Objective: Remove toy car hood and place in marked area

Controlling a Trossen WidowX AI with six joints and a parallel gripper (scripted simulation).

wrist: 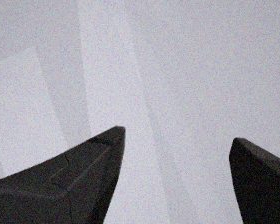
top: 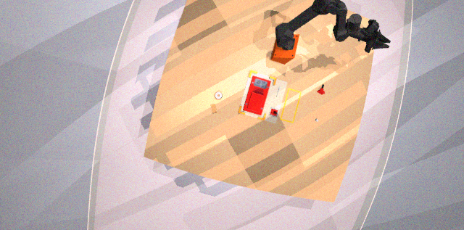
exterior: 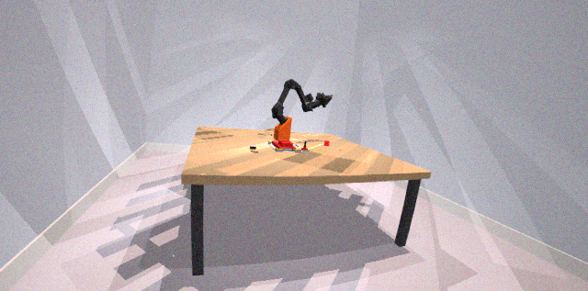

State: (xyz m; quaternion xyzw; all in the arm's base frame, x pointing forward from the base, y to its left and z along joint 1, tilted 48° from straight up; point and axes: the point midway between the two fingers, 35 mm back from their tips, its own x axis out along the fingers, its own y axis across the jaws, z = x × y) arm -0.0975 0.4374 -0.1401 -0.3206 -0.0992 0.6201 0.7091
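Note:
The toy car (top: 268, 86) (exterior: 282, 145) is red and sits between yellow corner brackets near the middle of the table. A raised red panel (top: 256, 103), apparently the hood, lies on the car; a grey block shows at the car's other end. The marked area (top: 296, 107) is a thin yellow outline on the table, to the right of the car in the top view. My gripper (top: 389, 43) (exterior: 331, 97) (wrist: 178, 142) is open, with nothing between the fingers. It is high up, far from the car, beyond the table's right edge in the top view.
A pale plate (top: 281, 86) beside the car bears a small red and black piece (top: 274, 112). A red piece with a black tip (top: 321, 91) stands right of the outline. A white ring (top: 218, 95) and a tan block (top: 214, 108) lie left of the car.

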